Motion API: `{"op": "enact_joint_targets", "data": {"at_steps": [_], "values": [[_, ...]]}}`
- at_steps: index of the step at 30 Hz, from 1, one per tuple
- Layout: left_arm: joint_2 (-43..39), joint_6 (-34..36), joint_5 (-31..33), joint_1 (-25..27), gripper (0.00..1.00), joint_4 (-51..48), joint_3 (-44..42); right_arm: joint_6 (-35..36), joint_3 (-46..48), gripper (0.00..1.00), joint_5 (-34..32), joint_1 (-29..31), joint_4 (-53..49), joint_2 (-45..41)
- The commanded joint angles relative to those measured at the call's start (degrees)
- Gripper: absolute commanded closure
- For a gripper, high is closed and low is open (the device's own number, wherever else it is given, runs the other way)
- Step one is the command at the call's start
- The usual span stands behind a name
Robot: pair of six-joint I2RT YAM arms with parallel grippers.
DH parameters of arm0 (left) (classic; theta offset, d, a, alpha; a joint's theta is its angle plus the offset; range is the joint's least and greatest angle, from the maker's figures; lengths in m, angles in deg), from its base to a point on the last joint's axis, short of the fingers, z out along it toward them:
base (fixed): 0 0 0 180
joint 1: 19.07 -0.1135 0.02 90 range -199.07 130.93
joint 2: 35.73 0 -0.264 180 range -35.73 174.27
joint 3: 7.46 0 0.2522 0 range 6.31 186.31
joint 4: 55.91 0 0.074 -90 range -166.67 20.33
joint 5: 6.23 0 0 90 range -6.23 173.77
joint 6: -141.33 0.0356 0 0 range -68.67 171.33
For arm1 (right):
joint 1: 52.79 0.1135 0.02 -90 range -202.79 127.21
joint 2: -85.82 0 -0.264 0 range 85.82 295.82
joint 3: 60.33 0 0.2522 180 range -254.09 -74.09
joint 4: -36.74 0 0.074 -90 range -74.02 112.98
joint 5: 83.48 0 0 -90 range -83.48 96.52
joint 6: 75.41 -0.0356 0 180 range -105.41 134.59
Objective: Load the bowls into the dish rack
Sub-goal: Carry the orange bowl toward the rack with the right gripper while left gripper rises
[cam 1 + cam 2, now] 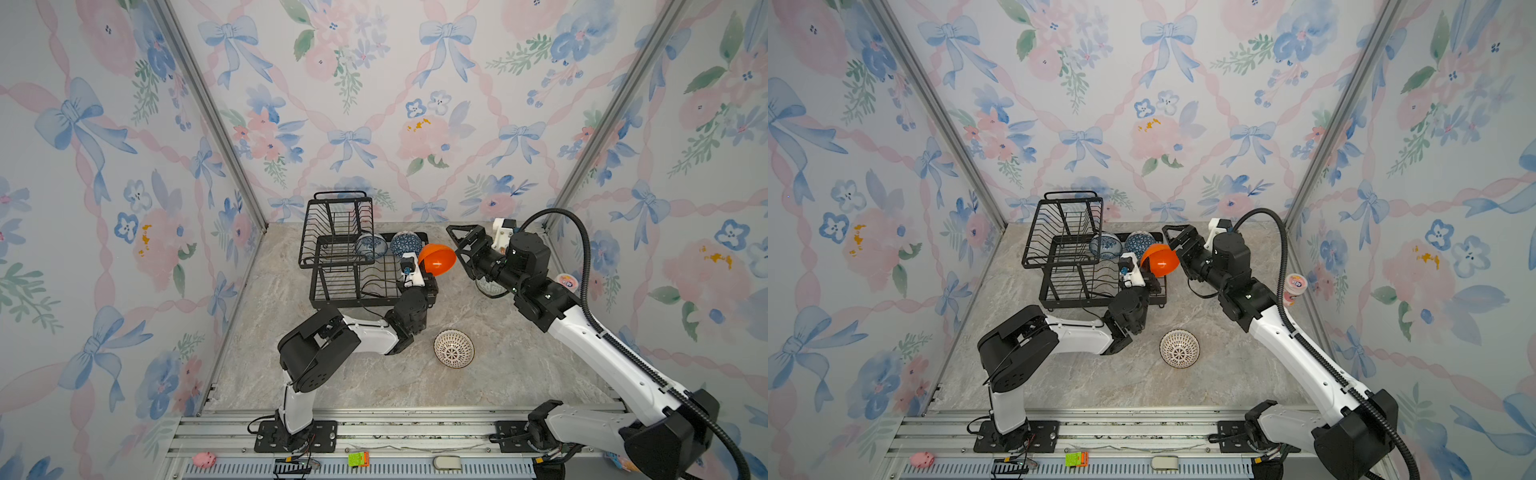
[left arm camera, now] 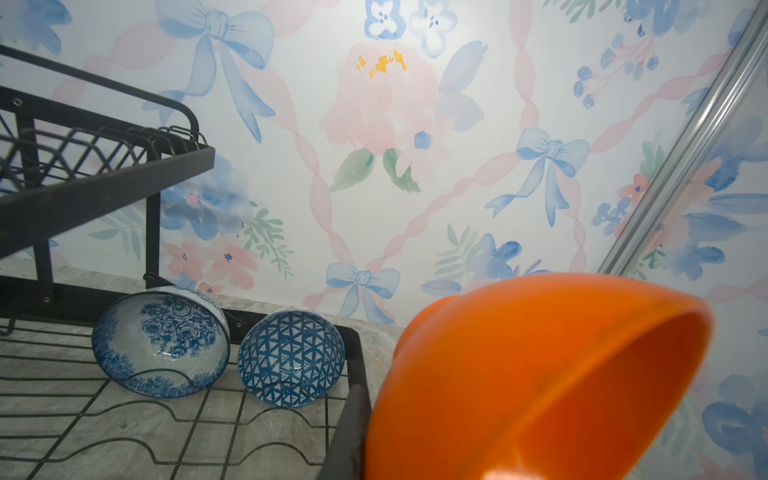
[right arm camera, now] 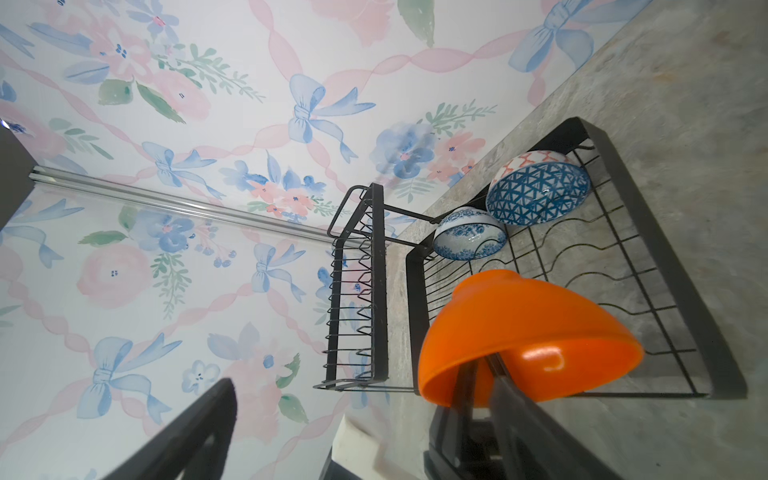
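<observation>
Pastel wallpaper of blue bows, pink ribbons and flowers covered the three walls. Aluminium posts stood in the back corners. The table was grey-beige marbled stone, evenly lit, with a metal rail along its front edge.

a pink cup stands well right of the right jaws. a pink toy and a green-orange block lie well apart from both jaws, nearer the camera.
</observation>
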Motion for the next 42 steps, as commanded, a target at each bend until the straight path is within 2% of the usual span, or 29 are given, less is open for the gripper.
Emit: {"op": "enact_joint_targets", "data": {"at_steps": [1,4,11,21,31,36,42], "values": [[0.50,5.89,1.57,0.34,1.00,8.35,1.99,-6.07,0.76,0.03,2.12,1.00,6.64,1.71],[0.82,7.43,1.23,0.44,1.00,9.47,2.17,-8.62,2.02,0.01,1.77,1.20,9.22,2.59],[1.57,9.45,1.45,0.44,1.00,11.30,2.24,-11.68,2.61,0.13,1.50,2.29,11.97,4.81],[1.96,12.61,2.32,1.47,1.00,14.66,1.30,-13.06,3.09,0.43,-1.05,2.32,14.11,6.59],[1.78,14.75,2.57,1.52,1.00,15.43,0.85,-13.30,2.87,0.86,-1.57,2.45,14.17,7.99],[1.81,15.54,1.64,1.72,1.00,15.46,1.03,-13.43,2.52,0.98,-1.31,2.56,13.91,8.66],[1.60,18.00,1.74,2.01,1.00,15.44,1.55,-14.25,1.77,1.00,-1.18,2.89,14.07,9.71]]}}
